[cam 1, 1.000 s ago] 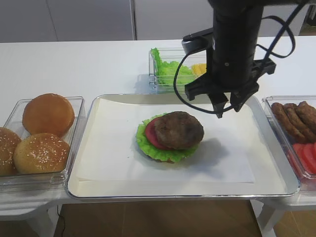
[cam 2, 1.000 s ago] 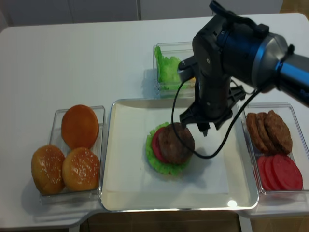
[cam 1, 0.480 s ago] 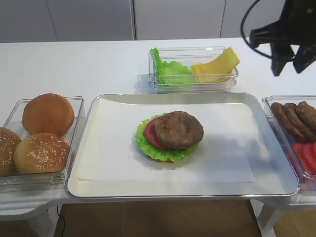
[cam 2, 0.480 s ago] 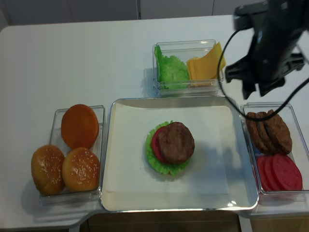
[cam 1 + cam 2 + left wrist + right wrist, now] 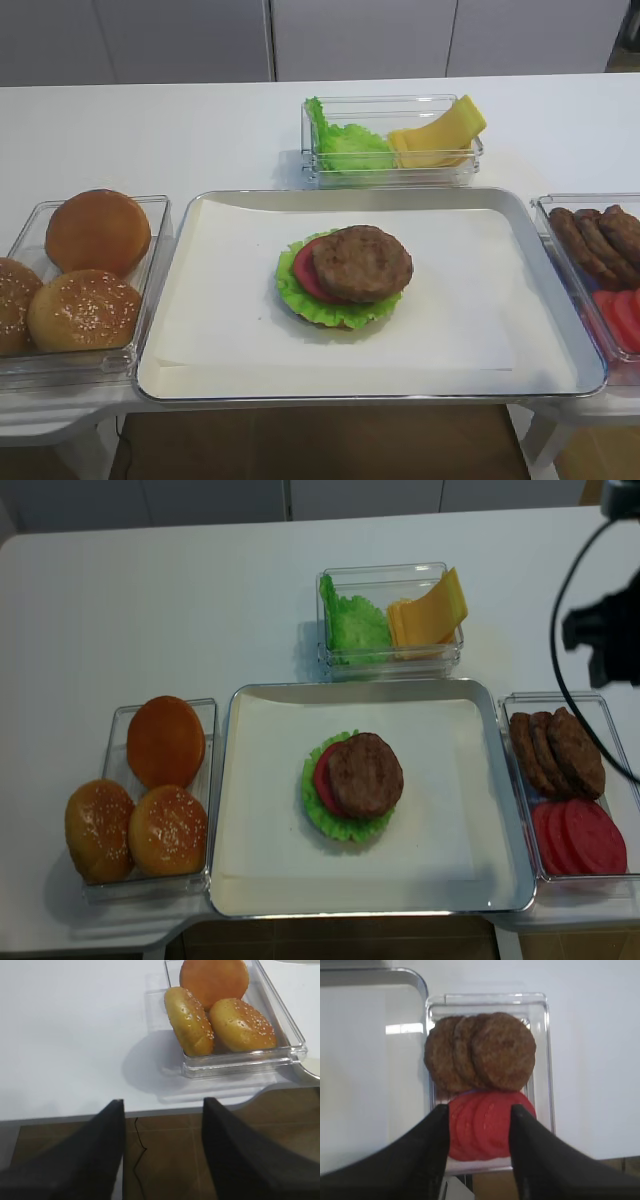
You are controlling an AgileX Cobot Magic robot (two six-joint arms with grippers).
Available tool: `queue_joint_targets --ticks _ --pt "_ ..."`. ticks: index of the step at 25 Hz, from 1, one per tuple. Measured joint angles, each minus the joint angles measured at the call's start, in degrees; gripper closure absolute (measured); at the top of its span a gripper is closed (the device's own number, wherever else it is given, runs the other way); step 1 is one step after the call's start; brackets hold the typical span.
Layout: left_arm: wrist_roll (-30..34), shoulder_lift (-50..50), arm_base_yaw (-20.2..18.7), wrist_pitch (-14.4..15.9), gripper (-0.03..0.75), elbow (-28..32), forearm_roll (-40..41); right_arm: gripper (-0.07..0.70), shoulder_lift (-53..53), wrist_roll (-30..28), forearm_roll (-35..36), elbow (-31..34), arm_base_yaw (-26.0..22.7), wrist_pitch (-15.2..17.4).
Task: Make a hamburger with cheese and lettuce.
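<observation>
The hamburger (image 5: 344, 276) sits near the middle of the paper-lined tray (image 5: 560, 290), topped by a brown patty, with bare paper on every side of it out to the raised metal rim. Behind the tray, a clear box (image 5: 392, 172) holds loose lettuce (image 5: 345, 143) on its left and the fanned cheese (image 5: 438, 135) on its right, the slices leaning up over the box's right end. The right wrist view shows the right end effector (image 5: 479, 1125), its dark fingers apart and empty, above a clear bin of overlapping patties (image 5: 481, 1052) and tomato slices (image 5: 487, 1130) just beside the tray's corner. The left wrist view shows the left end effector (image 5: 162, 1132), fingers likewise apart, off the bench (image 5: 70, 1035) edge, near the bun bin (image 5: 295, 1050).
</observation>
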Motion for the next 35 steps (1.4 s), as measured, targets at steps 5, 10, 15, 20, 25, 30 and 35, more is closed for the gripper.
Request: queue_joint_targets --ticks 5,10,15,20,25,30,35 --pt "0.00 0.00 0.00 0.00 0.346 0.00 0.00 0.331 -11.67 -0.37 2.05 9.12 0.00 0.24" --pt "0.00 0.00 0.00 0.00 0.346 0.00 0.00 0.331 -23.96 -0.47 3.74 16.76 0.00 0.52" --pt "0.00 0.00 0.00 0.00 0.346 0.00 0.00 0.331 -37.86 -1.09 4.71 22.94 0.00 1.04" --pt "0.00 0.00 0.00 0.00 0.346 0.00 0.00 0.331 -50.60 -2.30 5.51 27.65 0.00 1.65" --pt "0.00 0.00 0.00 0.00 0.346 0.00 0.00 0.331 -60.37 -7.50 9.08 32.43 0.00 1.76" --pt "0.00 0.00 0.00 0.00 0.346 0.00 0.00 0.331 -67.78 -11.97 12.82 38.08 0.00 0.57" --pt "0.00 0.00 0.00 0.00 0.346 0.00 0.00 0.331 -70.15 -12.50 13.02 42.17 0.00 -4.37"
